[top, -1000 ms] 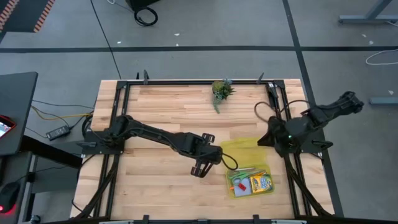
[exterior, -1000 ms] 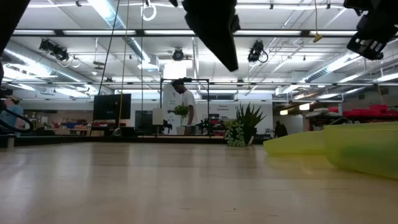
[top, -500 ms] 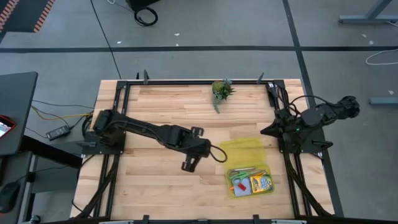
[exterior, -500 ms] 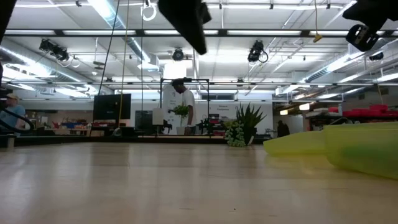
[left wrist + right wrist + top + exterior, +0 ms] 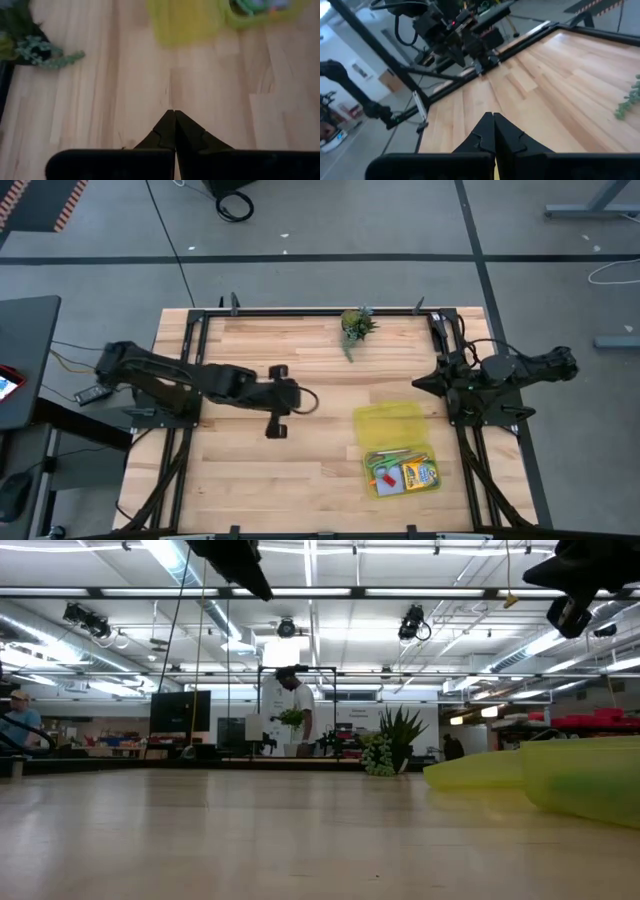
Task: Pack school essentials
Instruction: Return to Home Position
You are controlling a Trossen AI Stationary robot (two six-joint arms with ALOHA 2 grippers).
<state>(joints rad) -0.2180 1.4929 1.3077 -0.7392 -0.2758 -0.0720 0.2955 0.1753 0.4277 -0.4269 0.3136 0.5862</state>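
As we read the table (image 5: 250,470), packing looks nearly done: the open yellow case (image 5: 390,423) at lower right holds the crayon box (image 5: 421,475), scissors (image 5: 396,457) and eraser (image 5: 379,480). The left gripper (image 5: 174,114), mid-frame, and the right gripper (image 5: 493,116), at the right edge, are pinched shut and empty; the lid is not yet closed.

- Large robotics lab hall: open ceiling (image 5: 330,635) with strip lights (image 5: 172,558) and hung fixtures.
- Grey concrete floor (image 5: 330,220) with taped lines (image 5: 300,258); coiled cable (image 5: 236,204) lies past the tabletop (image 5: 260,480), at its 11 o'clock.
- A person (image 5: 294,712) stands far across the hall, beside a dark screen (image 5: 180,712).
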